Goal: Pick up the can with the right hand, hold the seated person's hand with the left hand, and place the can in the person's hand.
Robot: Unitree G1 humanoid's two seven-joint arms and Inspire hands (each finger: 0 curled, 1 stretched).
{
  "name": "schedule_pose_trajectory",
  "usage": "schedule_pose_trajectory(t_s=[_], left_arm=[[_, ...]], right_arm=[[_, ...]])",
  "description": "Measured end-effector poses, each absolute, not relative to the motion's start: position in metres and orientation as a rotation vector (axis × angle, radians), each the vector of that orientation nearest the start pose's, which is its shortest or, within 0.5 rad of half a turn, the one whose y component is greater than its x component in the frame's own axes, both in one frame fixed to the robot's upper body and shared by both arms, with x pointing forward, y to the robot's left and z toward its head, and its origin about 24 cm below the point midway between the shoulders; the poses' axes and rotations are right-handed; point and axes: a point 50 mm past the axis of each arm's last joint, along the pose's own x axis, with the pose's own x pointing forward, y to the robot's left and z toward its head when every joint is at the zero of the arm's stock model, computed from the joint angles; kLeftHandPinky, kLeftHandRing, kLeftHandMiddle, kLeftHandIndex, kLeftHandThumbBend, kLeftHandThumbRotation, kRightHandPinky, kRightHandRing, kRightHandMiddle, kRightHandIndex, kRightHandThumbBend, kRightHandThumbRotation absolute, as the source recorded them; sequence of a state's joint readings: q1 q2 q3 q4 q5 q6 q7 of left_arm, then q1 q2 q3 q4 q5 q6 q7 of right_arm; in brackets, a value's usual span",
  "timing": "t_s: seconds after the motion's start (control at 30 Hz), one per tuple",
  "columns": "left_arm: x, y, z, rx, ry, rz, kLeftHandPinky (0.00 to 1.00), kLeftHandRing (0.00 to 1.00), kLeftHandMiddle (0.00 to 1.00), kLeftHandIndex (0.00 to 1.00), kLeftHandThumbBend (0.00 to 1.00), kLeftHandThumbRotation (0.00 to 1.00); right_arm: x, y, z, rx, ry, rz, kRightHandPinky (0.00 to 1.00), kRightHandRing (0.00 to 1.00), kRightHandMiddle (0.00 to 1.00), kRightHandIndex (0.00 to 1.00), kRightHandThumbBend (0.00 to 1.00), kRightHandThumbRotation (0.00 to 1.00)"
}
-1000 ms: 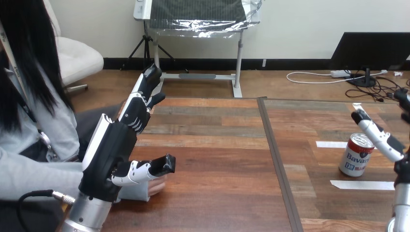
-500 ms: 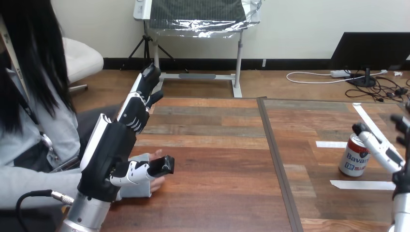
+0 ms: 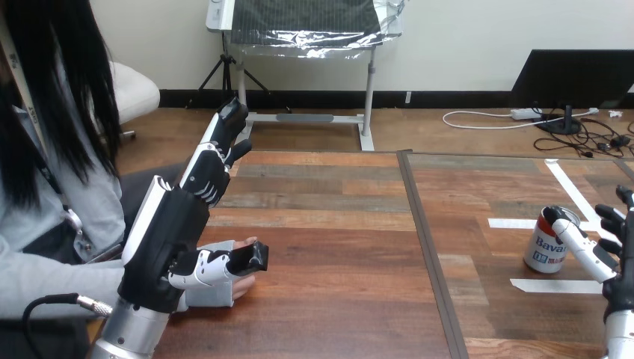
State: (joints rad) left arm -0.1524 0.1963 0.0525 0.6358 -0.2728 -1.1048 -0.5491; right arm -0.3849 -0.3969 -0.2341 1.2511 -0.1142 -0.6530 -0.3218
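Two hands spread: left hand (image 3: 168, 239) over person's hand (image 3: 242, 284), right hand (image 3: 614, 280) beside can (image 3: 542, 251) (view's right edge).

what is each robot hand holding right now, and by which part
Nothing yet: the right hand is open at the can, and the left hand is open beside the person's hand.

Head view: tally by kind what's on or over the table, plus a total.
can: 1
robot hands: 2 (left hand, right hand)
person's hand: 1
white tape strips: 3
Total: 7
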Motion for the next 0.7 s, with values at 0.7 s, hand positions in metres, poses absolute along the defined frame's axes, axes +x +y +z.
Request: schedule_pose_trajectory(t_s=[0.7], left_arm=[[0.241,0.192,0.047,0.164,-0.637,-0.358,0.94,1.0,1.0,1.0,1.0,0.6]], right_arm=[[0.257,-0.305,-0.03,-0.397,0.251,-0.499,0.78,0.84,0.84,0.93,1.0,0.58]])
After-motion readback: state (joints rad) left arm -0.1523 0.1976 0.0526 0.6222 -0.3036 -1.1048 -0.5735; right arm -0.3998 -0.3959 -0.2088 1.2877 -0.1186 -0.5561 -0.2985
